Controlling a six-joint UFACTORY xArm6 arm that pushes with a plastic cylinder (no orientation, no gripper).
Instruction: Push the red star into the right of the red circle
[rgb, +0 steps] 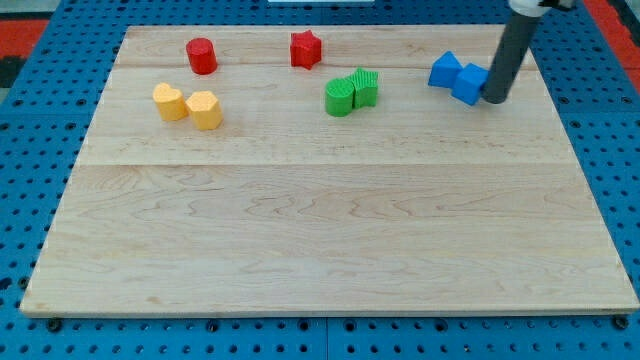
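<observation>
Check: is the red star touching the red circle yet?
No. The red star sits apart, to the view's right of the red circle, bare board between them. My tip is by the blue blocks.

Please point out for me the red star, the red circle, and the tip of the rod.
red star (306, 49), camera view, middle of its top face.
red circle (201, 56), camera view, middle of the block.
my tip (495, 98), camera view, very end of the rod, beside the blue blocks (458, 76).
</observation>
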